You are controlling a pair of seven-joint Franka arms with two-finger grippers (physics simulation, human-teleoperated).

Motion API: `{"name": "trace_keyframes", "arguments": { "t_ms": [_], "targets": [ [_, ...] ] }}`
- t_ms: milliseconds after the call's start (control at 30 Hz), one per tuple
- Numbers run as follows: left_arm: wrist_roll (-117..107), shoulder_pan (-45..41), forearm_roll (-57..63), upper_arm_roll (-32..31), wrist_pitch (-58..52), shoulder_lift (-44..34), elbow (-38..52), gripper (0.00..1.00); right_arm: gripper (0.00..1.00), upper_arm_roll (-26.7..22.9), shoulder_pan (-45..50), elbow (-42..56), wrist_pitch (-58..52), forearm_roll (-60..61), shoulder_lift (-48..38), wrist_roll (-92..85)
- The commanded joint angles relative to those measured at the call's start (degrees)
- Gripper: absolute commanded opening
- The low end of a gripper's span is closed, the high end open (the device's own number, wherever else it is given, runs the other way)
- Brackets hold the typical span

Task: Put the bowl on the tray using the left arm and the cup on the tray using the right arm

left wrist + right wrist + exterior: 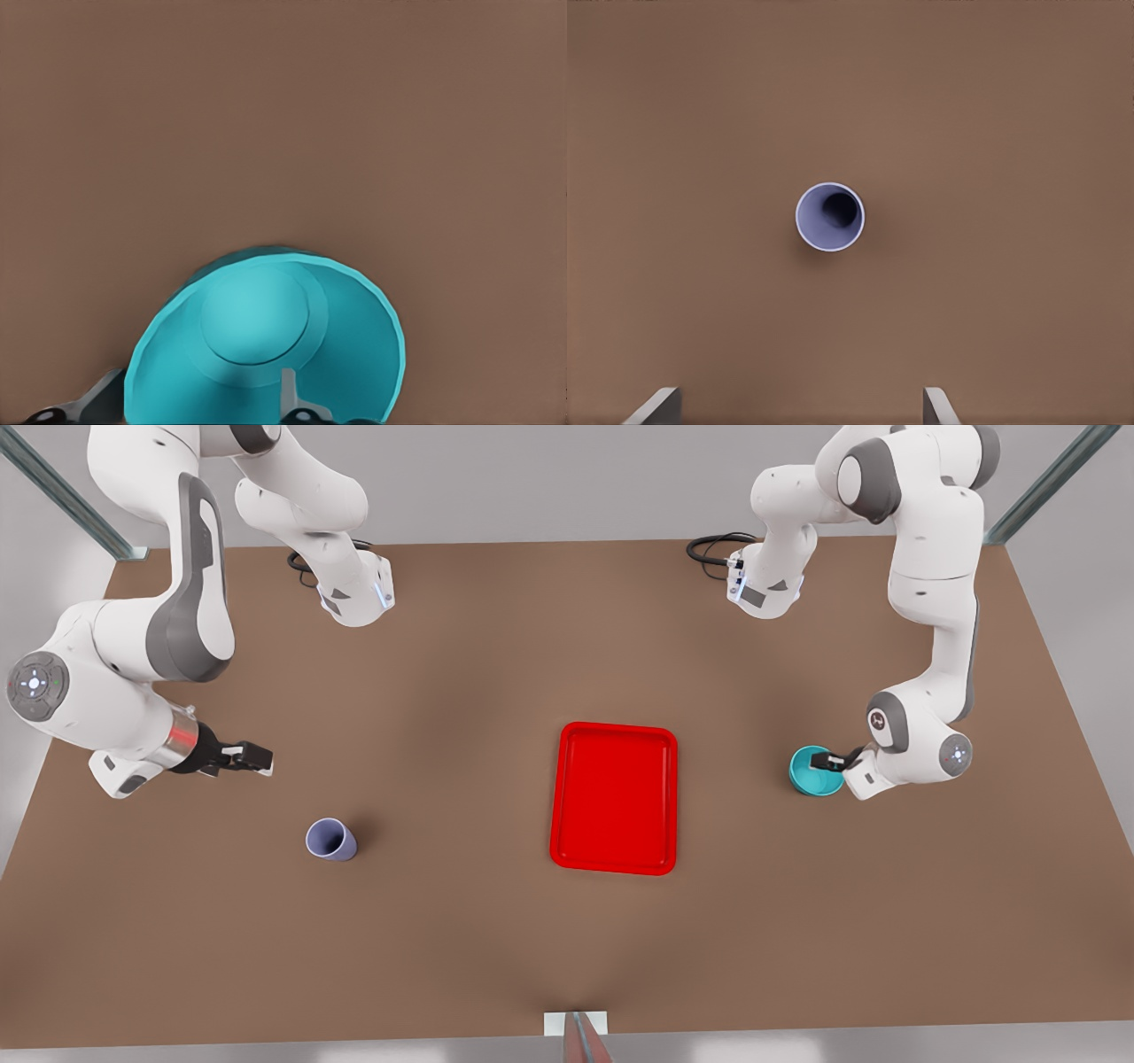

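The teal bowl (815,771) stands on the table at the front view's right, to the right of the red tray (614,798). My left gripper (829,761) is at the bowl's rim and open. In the left wrist view one finger (296,396) is inside the bowl (266,336), the other finger (93,404) outside its wall. The lavender cup (331,839) stands upright at the front view's left. My right gripper (260,759) hovers open above and beside it. In the right wrist view the cup (830,217) lies ahead of the fingertips (660,403).
The brown table (461,655) stretches wide around the tray. Both arm bases (354,593) stand at the far edge, with black cables beside them. Metal frame posts (62,496) rise at the far corners.
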Motion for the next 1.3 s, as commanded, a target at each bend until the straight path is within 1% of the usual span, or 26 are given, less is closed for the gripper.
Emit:
{"name": "trace_keyframes", "arguments": {
  "t_ms": [0, 67, 133, 367, 433, 533, 567, 600, 667, 700, 733, 767, 833, 867, 933, 967, 1067, 1233, 1267],
  "targets": [
    [0.0, 0.0, -0.3, 0.0, 0.1, 0.0, 0.0, 0.31, 1.00, 0.0, 0.0, 0.0, -0.1, 0.0, 0.0, 0.0],
    [-0.3, 0.0, -0.3, 0.0, 0.1, 0.0, 0.4, 0.25, 1.00, 0.0, 0.0, 0.0, -0.4, 0.0, 0.0, 0.0],
    [-0.4, 0.0, -0.3, 0.0, 0.1, 0.7, 0.9, 0.21, 1.00, 0.0, -0.5, 0.0, -0.4, 0.0, 0.0, 0.0],
    [-2.7, 0.0, -0.3, 0.0, -0.6, 1.3, 2.6, 0.21, 1.00, 0.0, -0.5, 0.0, -0.4, 0.0, 0.0, 0.0],
    [-5.4, 0.0, -0.3, -0.9, -0.9, 1.1, 3.2, 0.21, 1.00, 0.0, -0.5, 0.0, -0.4, 0.0, 0.0, 0.0],
    [-5.8, 0.0, -1.9, -1.0, -0.9, 1.1, 3.3, 0.21, 1.00, 0.0, -0.5, 0.0, -0.4, 0.0, 0.0, 0.0],
    [-7.6, -0.7, -4.6, -1.7, -1.6, 0.8, 5.0, 0.21, 1.00, 0.0, -0.5, 0.0, -0.4, 0.0, 0.0, 0.0],
    [-12.9, -4.4, -5.5, -1.6, -3.9, -0.3, 7.5, 0.21, 1.00, 0.0, -0.5, 0.0, -0.4, 0.1, 0.0, 0.0],
    [-29.8, -12.7, -5.5, -1.6, -4.7, -1.4, 11.8, 0.21, 1.00, 0.0, -0.5, 0.0, -0.4, 0.1, 0.0, 0.0],
    [-36.3, -15.7, -5.4, -1.6, -5.9, -0.5, 14.7, 0.21, 1.00, 0.0, -0.5, 0.0, -0.8, 0.1, 0.0, 0.0],
    [-41.9, -17.9, -5.4, -1.5, -8.1, 2.5, 19.8, 0.21, 1.00, 0.0, -0.5, 0.0, -0.8, 0.1, 0.0, 0.0],
    [-45.6, -18.6, -5.4, -1.6, -9.6, 3.9, 22.0, 0.21, 1.00, 0.0, -0.5, 0.0, -0.8, 0.1, 0.0, 0.0],
    [-57.1, -24.5, -5.4, -1.7, -12.0, 3.3, 21.8, 0.21, 1.00, 0.0, -0.5, 0.0, -0.8, 0.3, 0.0, 0.0],
    [-59.7, -25.0, -5.5, -3.1, -12.7, 2.4, 21.5, 0.21, 1.00, 0.0, -0.5, 0.0, -0.9, 0.4, 0.0, 0.0],
    [-61.0, -26.3, -5.5, -6.0, -14.5, 0.2, 18.3, 0.21, 1.00, 0.0, -0.5, 0.0, -0.9, 0.4, 0.0, 0.0],
    [-61.0, -27.5, -5.7, -7.0, -12.9, 0.6, 17.4, 0.21, 1.00, 0.0, -0.5, 0.0, -0.9, 0.4, 0.0, 0.0],
    [-60.9, -29.2, -10.0, -7.4, -8.5, 1.1, 14.9, 0.21, 1.00, 0.0, -0.5, 0.0, -0.9, 0.4, 0.0, 0.0],
    [-60.0, -30.8, -10.3, -8.1, -5.6, 2.2, 12.9, 0.21, 1.00, 0.0, -0.6, 0.0, -0.9, 0.4, 0.0, 0.0],
    [-59.9, -30.8, -10.3, -8.1, -4.9, 2.9, 12.9, 0.31, 1.00, 0.0, -0.6, 0.0, -0.9, 0.4, 0.0, 0.0]
  ]
}}
